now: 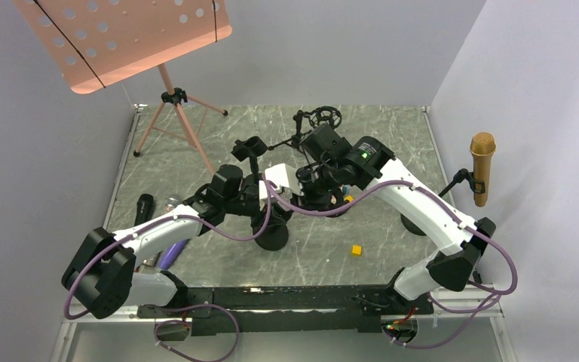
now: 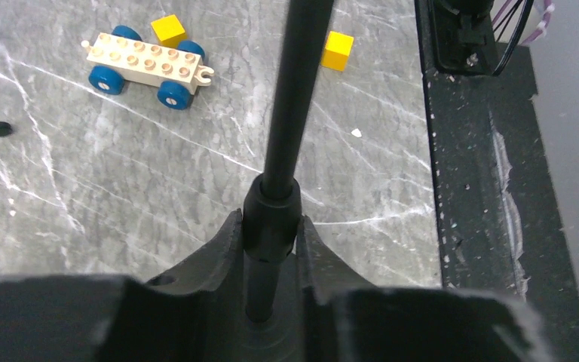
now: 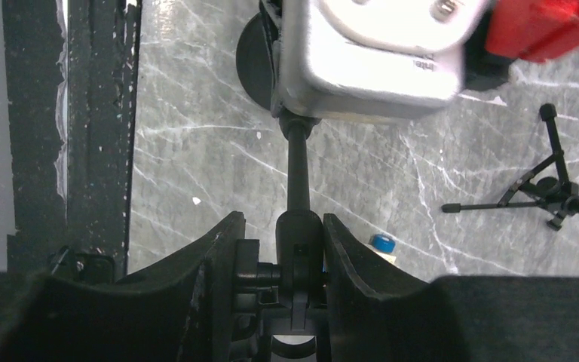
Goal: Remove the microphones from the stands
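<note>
A black microphone stand with a round base (image 1: 273, 238) stands mid-table, and its clip head (image 1: 252, 147) shows no microphone in it. My left gripper (image 1: 266, 194) is shut on the stand's pole (image 2: 294, 90), with the jaws round its collar (image 2: 271, 219). My right gripper (image 1: 315, 185) is shut on the stand's pivot joint (image 3: 299, 234), its knob against the left finger (image 3: 219, 256). A gold microphone (image 1: 482, 166) sits in a holder at the far right. A black microphone (image 1: 144, 207) lies on the table at the left.
A pink music stand (image 1: 121, 38) rises at the back left. A small tripod with a shock mount (image 1: 324, 118) stands at the back. A toy car (image 2: 147, 64) and yellow bricks (image 2: 338, 50) lie near the stand. The black rail (image 1: 286, 298) runs along the near edge.
</note>
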You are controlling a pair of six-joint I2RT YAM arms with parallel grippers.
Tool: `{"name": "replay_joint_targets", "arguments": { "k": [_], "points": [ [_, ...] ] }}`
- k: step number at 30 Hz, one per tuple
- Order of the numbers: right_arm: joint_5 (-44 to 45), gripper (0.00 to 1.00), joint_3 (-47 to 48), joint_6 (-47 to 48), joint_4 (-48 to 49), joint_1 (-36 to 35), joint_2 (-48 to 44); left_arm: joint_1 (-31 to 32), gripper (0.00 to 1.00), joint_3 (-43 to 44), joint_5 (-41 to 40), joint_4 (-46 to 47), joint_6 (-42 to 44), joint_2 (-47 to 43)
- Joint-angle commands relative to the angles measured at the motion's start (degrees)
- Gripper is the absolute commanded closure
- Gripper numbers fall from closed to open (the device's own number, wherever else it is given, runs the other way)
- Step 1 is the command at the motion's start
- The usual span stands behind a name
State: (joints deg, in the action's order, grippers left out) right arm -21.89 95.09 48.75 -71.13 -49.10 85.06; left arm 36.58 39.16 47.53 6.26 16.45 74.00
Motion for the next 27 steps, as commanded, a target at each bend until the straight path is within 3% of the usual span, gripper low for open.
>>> {"name": "replay_joint_targets", "arguments": {
  "k": [1,2,7,14,16,18,19,21,23,27],
  "points": [
    [1.12,1.00,-2.50,-6.23,2.44,1.94,0.55,0.42,0.94,2.90,1.46,3.00,-0.48,-0.91],
    [0.68,1.00,-2.52,-7.53,2.74,2.63,0.68,0.93,1.00,2.94,1.05,2.64,-0.08,-1.40],
    [-1.48,1.00,0.35,-15.68,2.04,7.55,3.01,5.95,1.00,2.22,-12.06,2.16,6.28,-6.82],
    [-12.21,1.00,6.45,-30.95,-2.04,17.80,10.59,13.69,1.00,-4.10,-46.33,12.08,14.96,-10.61],
    [-13.90,1.00,5.30,-32.37,-1.30,18.24,10.61,13.72,1.00,-3.93,-46.26,9.95,14.00,-10.45],
    [-14.30,1.00,4.46,-31.87,-0.60,18.25,10.44,13.72,1.00,-3.41,-41.31,6.49,13.06,-10.97],
    [-14.24,1.00,4.48,-30.95,-0.50,18.26,10.42,13.63,0.95,-2.89,-38.42,4.07,12.72,-11.47],
    [-13.86,1.00,5.01,-28.21,-0.63,18.25,10.62,12.69,0.67,-1.31,-33.17,-0.69,11.16,-12.33],
    [-13.58,1.00,5.63,-24.55,-0.76,18.18,10.74,10.44,0.50,0.37,-28.32,-5.53,9.70,-13.02],
    [-13.01,1.00,4.52,-16.40,0.76,16.93,9.65,4.79,0.42,1.81,-19.46,-9.63,8.38,-12.98]
  ]
}}
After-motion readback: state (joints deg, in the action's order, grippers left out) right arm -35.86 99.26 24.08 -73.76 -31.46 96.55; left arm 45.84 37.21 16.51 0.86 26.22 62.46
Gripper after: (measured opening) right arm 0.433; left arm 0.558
